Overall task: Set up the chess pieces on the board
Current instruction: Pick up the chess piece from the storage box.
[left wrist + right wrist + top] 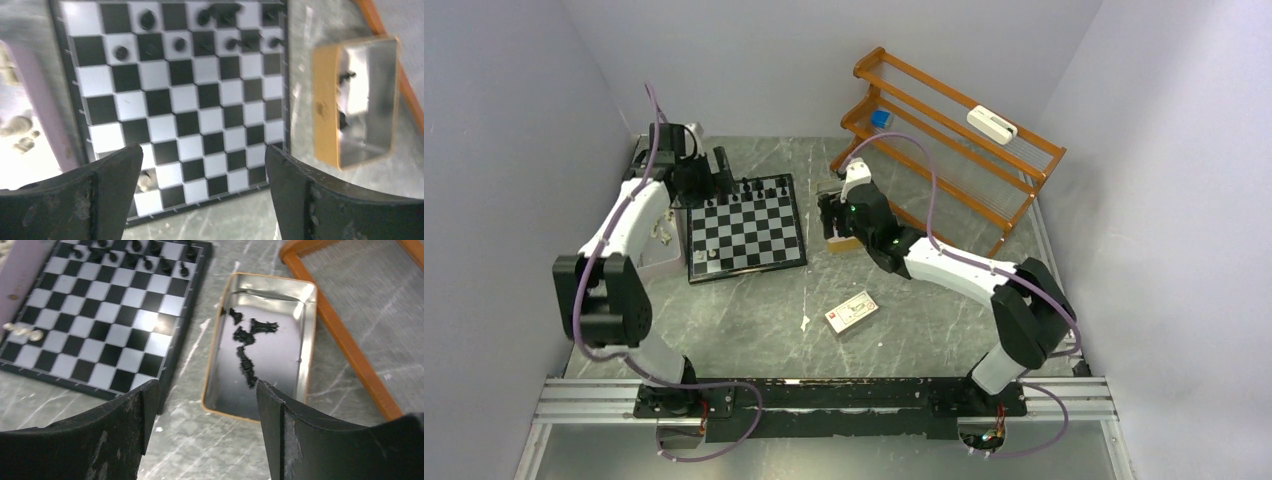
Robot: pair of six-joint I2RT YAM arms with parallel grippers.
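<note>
Left fingers (100,200) are apart with nothing between them, hanging over the near edge of the board (197,121). Right fingers (115,435) are also apart and empty. The tin (265,277) is straight ahead of them and lower, and the board is off to their left.

Black pieces (147,20) stand in the two rows farthest from the left fingers. A couple of pale pieces (145,180) sit right by one left fingertip. Loose pieces (245,335) lie on their sides in the tin.

Risks:
- Loose pieces are bunched close, so wide blunt fingers could pinch two at once or flick one out.
- Tin looks thin, shiny metal inside and tan outside, with upright walls. A finger catching a wall would likely skate it across the smooth marbled bench (200,450).
- Board is flat and glossy with a dark border. Placed pieces stand close together, so coming down beside them could topple neighbours.
- Pieces are tiny and knobbly, so they're likely to slip or roll.
</note>
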